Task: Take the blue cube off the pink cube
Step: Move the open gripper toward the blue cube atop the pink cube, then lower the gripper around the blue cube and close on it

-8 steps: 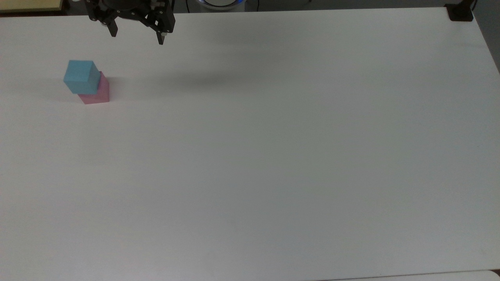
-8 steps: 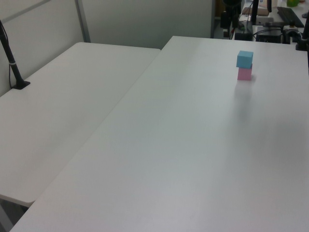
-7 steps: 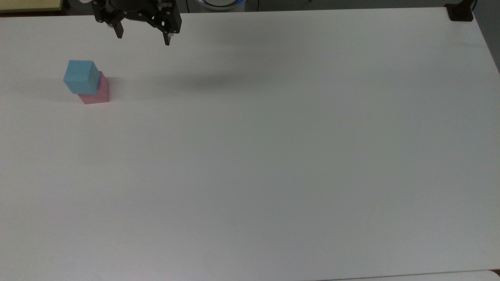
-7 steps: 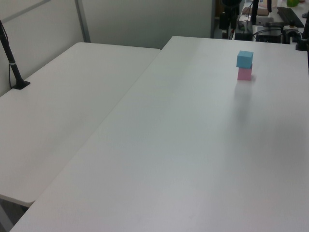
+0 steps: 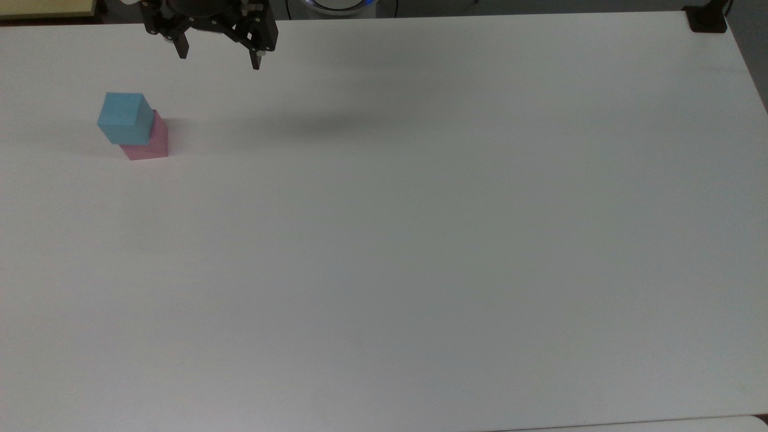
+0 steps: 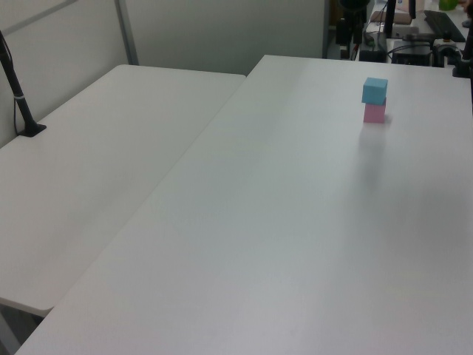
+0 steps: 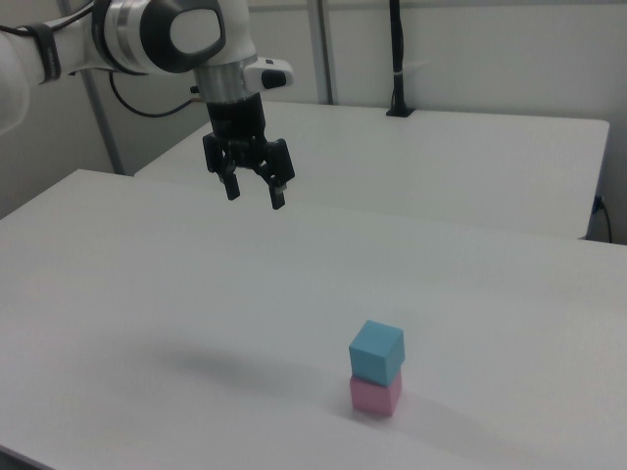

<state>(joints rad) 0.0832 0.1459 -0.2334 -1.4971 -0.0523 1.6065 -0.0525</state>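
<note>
The blue cube (image 5: 125, 116) (image 6: 375, 89) (image 7: 377, 352) sits on top of the pink cube (image 5: 150, 144) (image 6: 374, 113) (image 7: 376, 395) near the top view's left edge of the white table (image 5: 420, 240). My gripper (image 5: 219, 62) (image 7: 255, 197) hangs high above the table, open and holding nothing. In the top view it is up and to the right of the stack; in the right view it is far to the upper left of the cubes.
A second white table (image 6: 89, 170) adjoins in the left view. A black post base (image 5: 707, 21) stands at the top view's upper right corner. Desk clutter (image 6: 414, 29) lies beyond the far edge in the left view.
In the top view the gripper has shifted slightly right since the earliest frame, then held still. The cubes have not moved.
</note>
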